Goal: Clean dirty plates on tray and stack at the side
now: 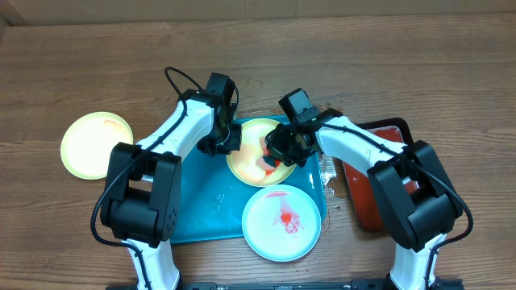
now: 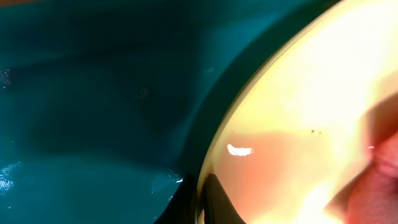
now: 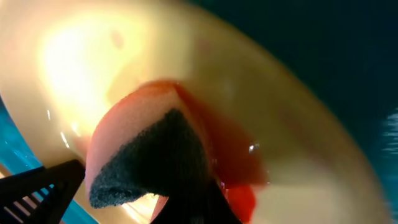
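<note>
The yellow-green plate (image 1: 246,153) lies at the back of the turquoise tray (image 1: 197,209) with red sauce (image 3: 239,171) on it. My left gripper (image 1: 228,145) is shut on that plate's left rim (image 2: 214,155), one finger on each side (image 2: 202,202). My right gripper (image 1: 276,157) is shut on a pink sponge with a dark scrub side (image 3: 149,155) and presses it on the plate by the sauce. The pale blue plate (image 1: 270,234), with a red smear, lies on the tray's front right corner. The pale green plate (image 1: 97,145) lies on the bare wood tabletop to the left.
A black tray with a red pad (image 1: 379,189) stands right of the turquoise tray, under my right arm. Drops of water lie on the turquoise tray's floor (image 2: 12,177). Both arms reach in from the front edge of the table.
</note>
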Motion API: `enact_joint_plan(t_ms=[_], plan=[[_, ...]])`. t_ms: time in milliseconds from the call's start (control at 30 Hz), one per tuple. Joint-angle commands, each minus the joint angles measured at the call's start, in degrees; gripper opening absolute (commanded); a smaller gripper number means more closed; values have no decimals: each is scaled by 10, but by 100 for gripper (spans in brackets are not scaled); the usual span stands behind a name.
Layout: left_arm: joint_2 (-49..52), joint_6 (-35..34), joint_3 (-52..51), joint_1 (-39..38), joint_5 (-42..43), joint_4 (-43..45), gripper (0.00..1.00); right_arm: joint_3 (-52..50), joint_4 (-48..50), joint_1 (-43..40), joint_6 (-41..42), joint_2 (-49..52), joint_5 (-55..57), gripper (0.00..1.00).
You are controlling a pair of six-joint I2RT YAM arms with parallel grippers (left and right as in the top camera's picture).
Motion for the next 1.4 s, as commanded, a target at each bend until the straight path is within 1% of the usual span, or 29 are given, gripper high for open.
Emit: enact_joint_plan(t_ms=[0, 100, 167, 233, 300, 467, 700, 867, 1000, 1267, 1367], plan=[[12, -9, -15, -1, -18, 0, 4, 9, -63, -36, -42, 41, 133, 4], [12, -17, -15, 0, -29, 0, 4, 59, -112, -42, -87, 41, 168, 4], [12, -17, -15, -1, -33, 0, 5, 85, -126, -43, -127, 41, 166, 4], [12, -17, -15, -1, -32, 0, 5, 99, -127, -41, -165, 41, 140, 4], [12, -17, -15, -1, -32, 0, 4, 99, -113, -34, -198, 41, 88, 4], [12, -17, -15, -1, -32, -2, 4, 84, -79, 2, -196, 43, 19, 4], [12, -17, -15, -1, -30, -2, 4, 79, -78, 80, -178, 68, -34, 4], [12, -18, -15, -1, -31, -2, 5, 79, -76, 113, -178, 86, -51, 4], [12, -19, -15, -1, -30, -2, 4, 79, -85, 111, -162, 86, -36, 4], [12, -19, -15, -1, -31, -2, 5, 79, -152, 45, -114, 86, 120, 4], [12, -19, -15, -1, -31, -2, 4, 79, -172, 19, -114, 86, 153, 4]])
